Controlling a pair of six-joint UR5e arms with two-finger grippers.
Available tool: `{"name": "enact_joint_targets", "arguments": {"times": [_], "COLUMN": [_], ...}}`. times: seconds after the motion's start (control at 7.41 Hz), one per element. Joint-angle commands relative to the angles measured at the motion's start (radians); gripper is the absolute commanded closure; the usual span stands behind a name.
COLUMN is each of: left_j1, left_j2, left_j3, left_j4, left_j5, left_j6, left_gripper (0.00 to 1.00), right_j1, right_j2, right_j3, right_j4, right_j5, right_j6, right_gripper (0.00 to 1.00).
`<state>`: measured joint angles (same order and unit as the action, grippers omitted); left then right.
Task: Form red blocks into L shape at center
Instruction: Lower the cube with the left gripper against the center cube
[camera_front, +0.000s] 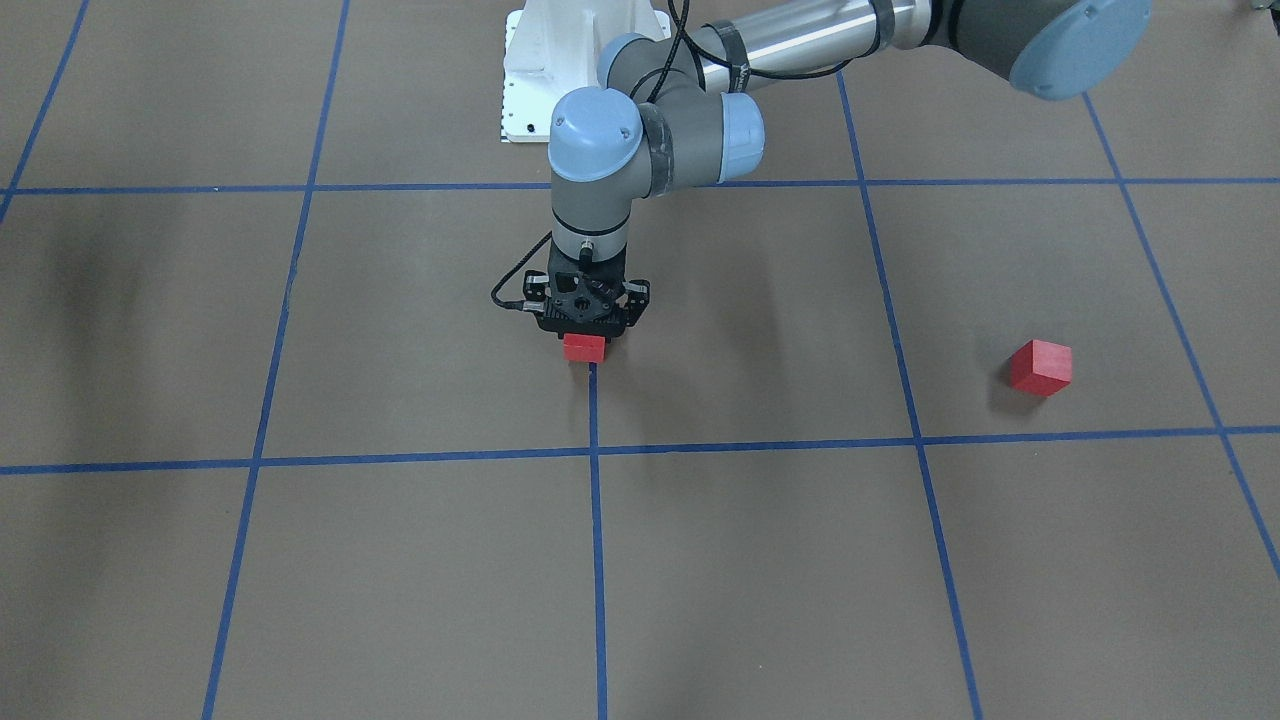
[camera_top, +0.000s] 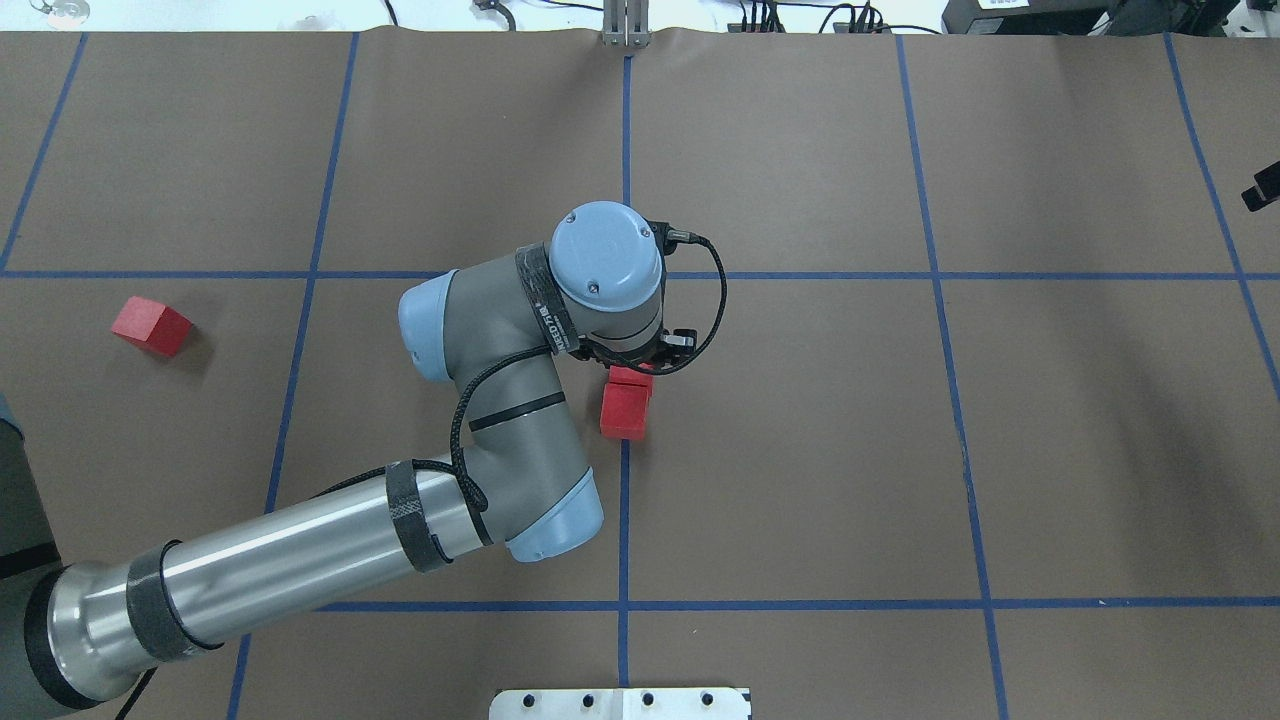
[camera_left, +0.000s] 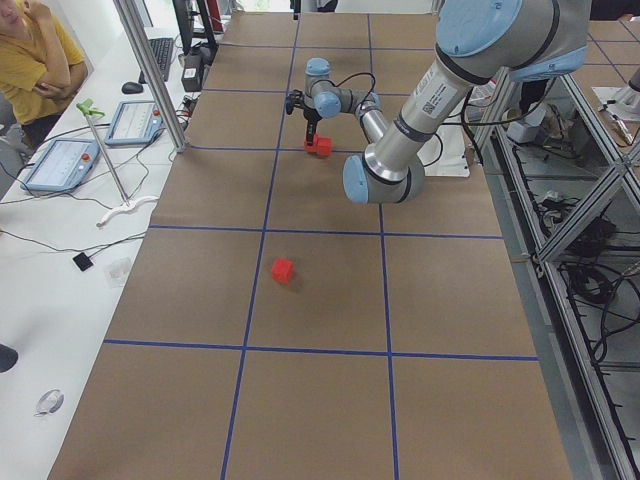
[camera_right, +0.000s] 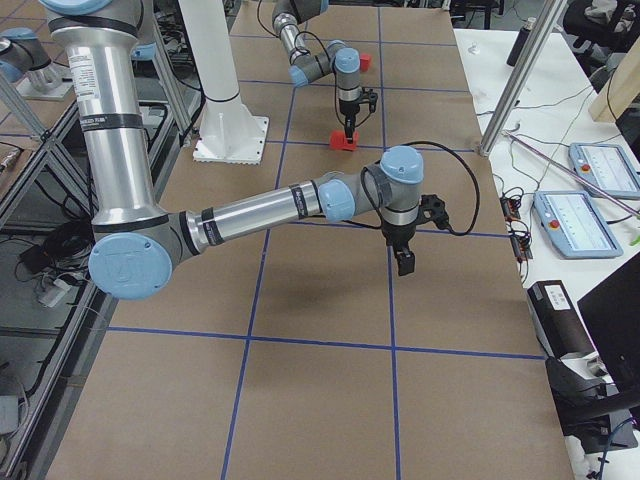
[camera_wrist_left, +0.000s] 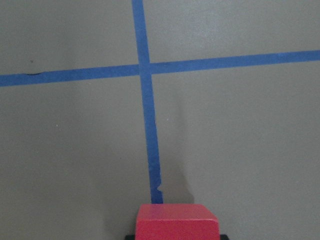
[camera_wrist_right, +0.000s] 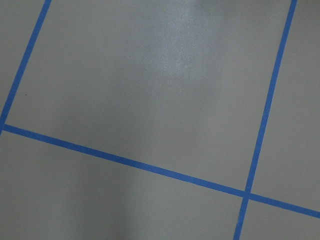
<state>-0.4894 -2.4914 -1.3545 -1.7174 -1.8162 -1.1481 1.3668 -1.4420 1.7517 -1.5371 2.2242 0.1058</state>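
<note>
My left gripper (camera_front: 586, 336) points straight down at the center, at the end of a blue tape line (camera_front: 595, 410). It is shut on a red block (camera_wrist_left: 177, 220), low over the brown floor (camera_top: 800, 450). In the overhead view the gripper (camera_top: 632, 370) has a second red block (camera_top: 625, 412) right beside it, on the robot's side. The third red block (camera_front: 1040, 367) lies alone far out on my left side, also seen in the overhead view (camera_top: 150, 326). My right gripper (camera_right: 404, 264) hangs over bare floor far from the blocks; I cannot tell whether it is open or shut.
The white robot base plate (camera_front: 530, 70) sits behind the center. A seated person (camera_left: 30, 55) and control tablets (camera_left: 60, 165) are off the far side of the table. Metal posts (camera_right: 520, 70) stand along that edge.
</note>
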Motion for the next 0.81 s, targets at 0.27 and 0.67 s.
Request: {"name": "enact_joint_targets", "arguments": {"times": [0.27,0.67], "left_j1": [0.0,0.0], "left_j2": [0.002,0.002], "left_j3": [-0.002,0.0], "left_j4": [-0.002,-0.001], "left_j5": [0.0,0.002], "left_j6": [-0.002,-0.002], "left_gripper": [0.95,0.9], "right_j1": [0.0,0.0], "right_j2": [0.0,0.0], "right_j3": [0.0,0.0], "right_j4": [0.0,0.0], "right_j5": [0.0,0.0], "right_j6": [0.002,0.0], "right_gripper": [0.0,0.0]}}
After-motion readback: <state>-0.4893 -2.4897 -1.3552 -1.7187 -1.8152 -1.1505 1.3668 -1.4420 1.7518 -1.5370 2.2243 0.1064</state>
